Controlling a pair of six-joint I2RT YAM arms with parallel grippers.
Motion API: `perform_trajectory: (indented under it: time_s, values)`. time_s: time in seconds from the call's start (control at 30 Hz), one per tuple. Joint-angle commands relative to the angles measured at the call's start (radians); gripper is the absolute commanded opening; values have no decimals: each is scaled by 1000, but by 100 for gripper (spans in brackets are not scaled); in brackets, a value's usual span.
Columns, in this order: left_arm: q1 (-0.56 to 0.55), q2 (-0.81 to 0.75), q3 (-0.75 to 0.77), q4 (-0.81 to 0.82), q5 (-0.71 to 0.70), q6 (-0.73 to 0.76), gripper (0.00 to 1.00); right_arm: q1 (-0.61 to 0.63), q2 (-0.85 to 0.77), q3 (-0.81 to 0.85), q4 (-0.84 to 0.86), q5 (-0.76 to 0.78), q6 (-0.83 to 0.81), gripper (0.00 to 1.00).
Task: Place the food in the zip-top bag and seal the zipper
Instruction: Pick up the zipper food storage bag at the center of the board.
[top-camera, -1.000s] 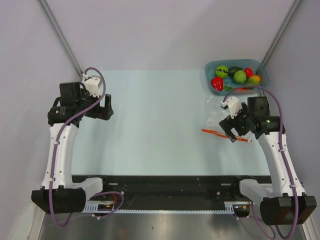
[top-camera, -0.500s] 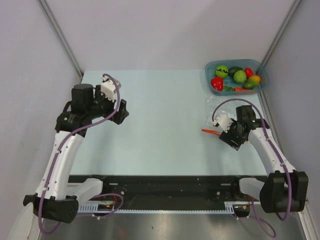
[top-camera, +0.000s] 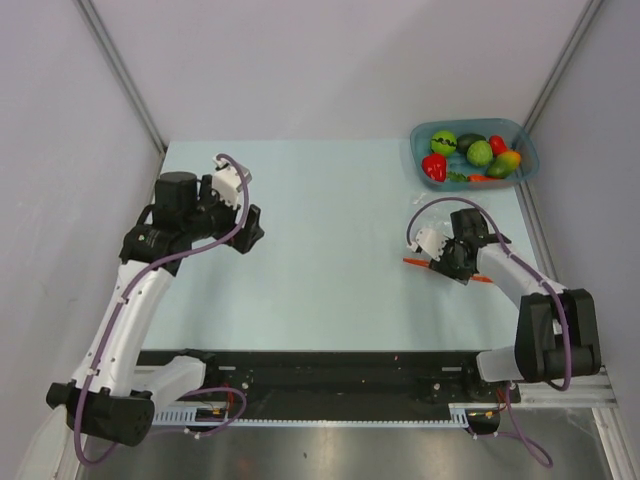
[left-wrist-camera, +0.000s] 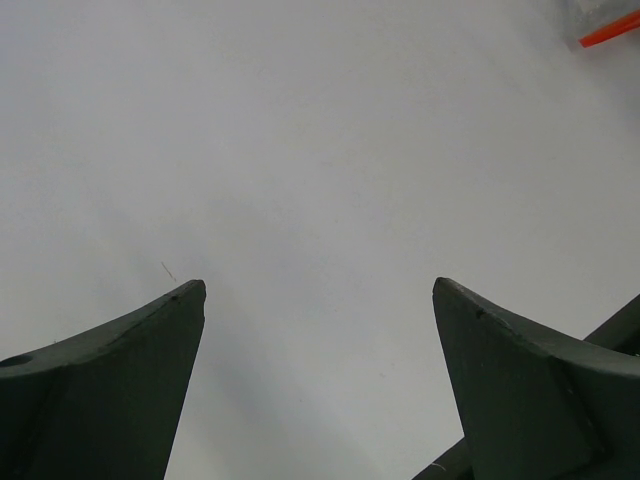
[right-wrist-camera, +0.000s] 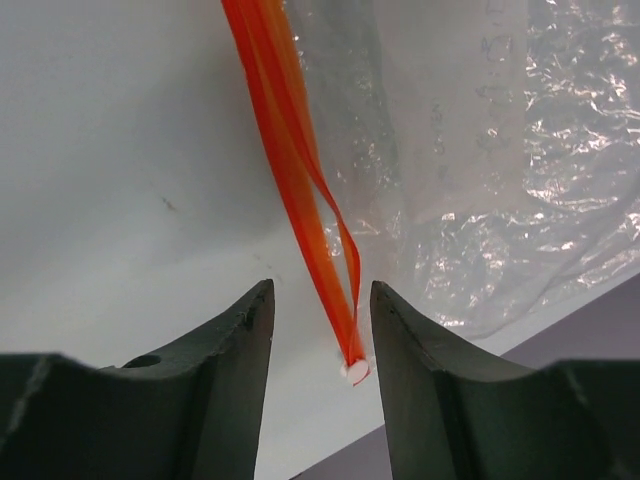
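Top: food (top-camera: 470, 152) sits in teal tray (top-camera: 530, 152) at tabletop (top-camera: 330, 200) far right corner; right end effector (top-camera: 442, 262) down on zipper (top-camera: 412, 262). Left wrist: left end effector (left-wrist-camera: 320, 283) spread wide, empty. Right wrist: narrow gap, zipper end between fingers, not clamped; zip-top bag (right-wrist-camera: 500, 180) flat alongside.

The pale blue table (top-camera: 330, 240) lies beneath both pairs of fingers. A translucent teal tray (top-camera: 527, 140) sits well beyond the right fingers (right-wrist-camera: 225, 400), far from the left fingers (left-wrist-camera: 120, 390). Grey walls (top-camera: 300, 60) surround everything.
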Motion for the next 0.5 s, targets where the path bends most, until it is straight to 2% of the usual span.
perform_trajectory:
  time_s: [0.0,0.2,0.3,0.4,0.47]
  values:
    - [-8,4,-13,43,-1,16,99,5,63,-7,138,52,-24,47]
    - [-8,-7,-41,46,17,5,99,4,156,-10,232,83,-28,41]
    - [-8,-11,-75,59,35,-9,98,2,188,-13,258,92,-41,28]
    - [-8,-18,-90,69,34,-24,99,2,172,5,246,97,-27,0]
    - [-8,-30,-99,79,34,-35,99,5,140,34,174,73,0,0]
